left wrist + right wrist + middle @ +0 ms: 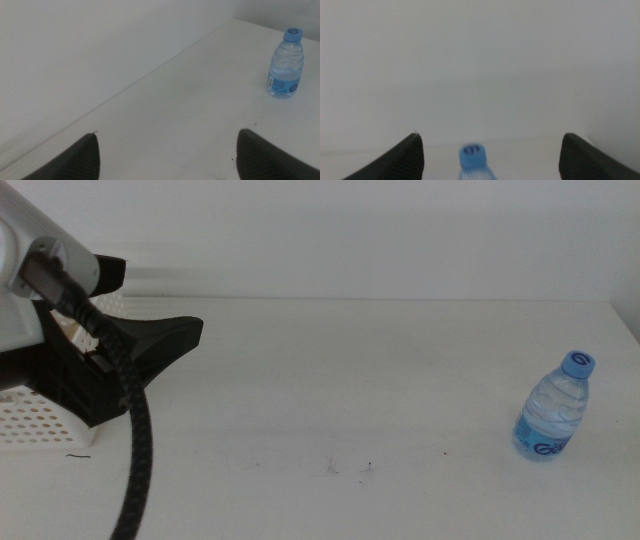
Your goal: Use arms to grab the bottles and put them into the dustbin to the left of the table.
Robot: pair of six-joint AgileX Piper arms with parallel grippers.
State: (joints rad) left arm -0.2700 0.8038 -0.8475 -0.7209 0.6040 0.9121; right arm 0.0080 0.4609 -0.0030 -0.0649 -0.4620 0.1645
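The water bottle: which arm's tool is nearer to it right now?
Right. The water bottle stands upright just ahead of the open right tool, its cap beyond the jaws. The left tool, also open, sits far across the table by the dustbin.

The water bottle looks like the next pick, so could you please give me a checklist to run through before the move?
1. Water bottle upright, blue cap on: ok.
2. Table around the bottle free of other things: ok.
3. Right gripper open, bottle cap beyond its fingers: ok.
4. Left gripper open, holding nothing: ok.
5. Left arm far from the bottle, by the dustbin: ok.
6. Room in the dustbin: cannot tell.
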